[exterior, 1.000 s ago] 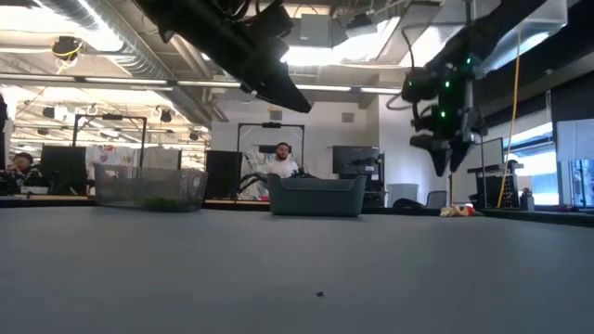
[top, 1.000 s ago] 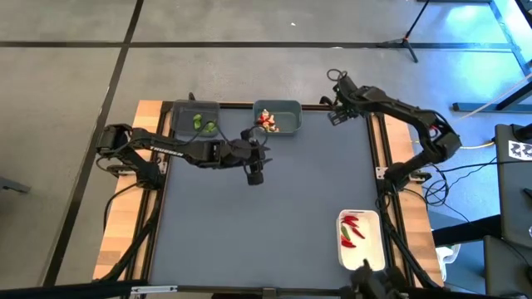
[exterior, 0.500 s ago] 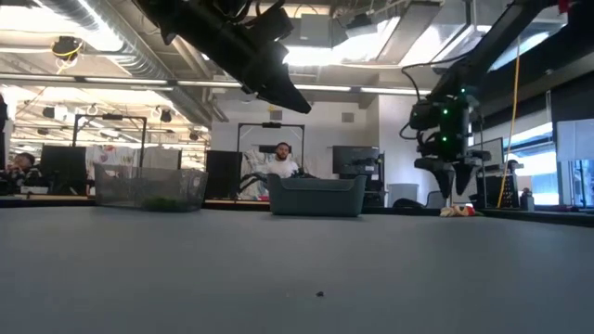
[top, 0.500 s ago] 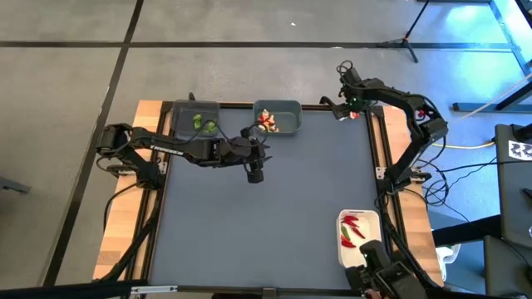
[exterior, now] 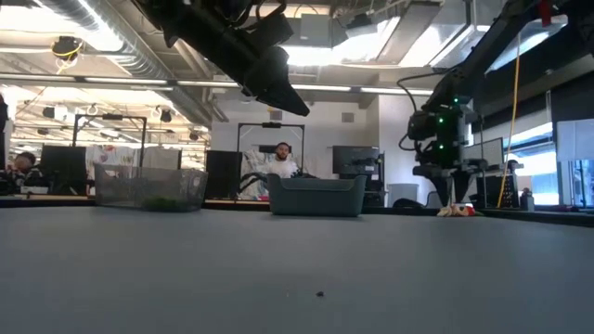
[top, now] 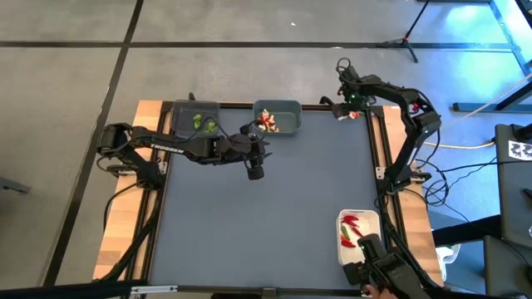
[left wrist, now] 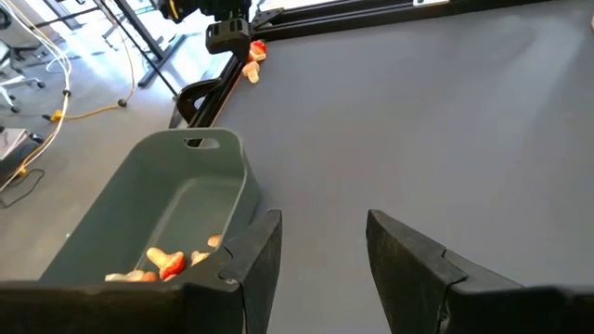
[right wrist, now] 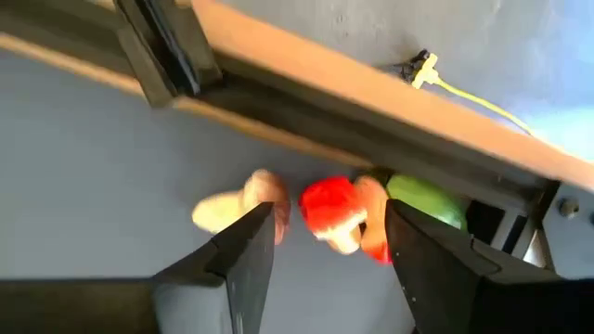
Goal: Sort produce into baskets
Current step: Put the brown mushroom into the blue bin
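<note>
White tray (top: pixel 371 218) at the lower right of the high view, nearest the camera side, holds the red chili pieces (top: pixel 350 230). Farther up, the left hand (top: pixel 254 169) hangs over the grey counter (top: pixel 274 208) just below the grey-teal bin (top: pixel 287 119), its fingers well parted and empty; that bin already carries tan-and-red pieces (top: pixel 266 121), and the dark grey bin (top: pixel 184 119) beside it holds green pieces (top: pixel 202 124). Farthest, at the upper right corner of the counter, the right hand (right wrist: pixel 320 237) is lowered over a loose cluster (right wrist: pixel 325 211) lying against the wooden edge rail (right wrist: pixel 371 83): a pale tan piece, a red-and-white one, and something green behind. Its fingers stand wide and grip nothing yet, straddling the red-and-white piece. The step in hand looks like picking one stray piece. To do it well, the hand should settle straight down, centred on a single piece, and close only once both fingers clear the neighbours and the rail, or the pieces may scatter off the edge.
</note>
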